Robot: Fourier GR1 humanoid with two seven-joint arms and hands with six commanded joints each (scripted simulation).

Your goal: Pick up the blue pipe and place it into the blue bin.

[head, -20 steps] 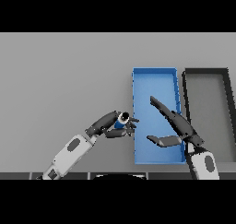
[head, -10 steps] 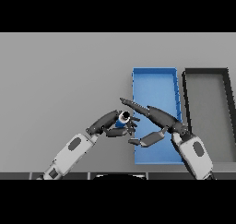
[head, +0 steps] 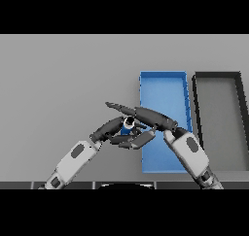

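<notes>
I see the left hand (head: 113,129) w/ fingers (head: 127,139) curled round the blue pipe (head: 128,125), grasping it just left of the blue bin's (head: 163,82) left wall, near the bin's lower half. Only a small bit of the pipe shows, w/ a pale ring at its top end; the rest is hidden by both hands. The right hand (head: 153,118) lies across from the right, its fingers (head: 116,105) straight and released, reaching over the top of the pipe; its thumb sits just below, by the left fingers. I can't tell if it touches the pipe. The left hand is over the grey counter (head: 63,84); the right hand reaches across the bin's left edge. A dark bin (head: 218,75) sits just beside the blue bin on its right.
</notes>
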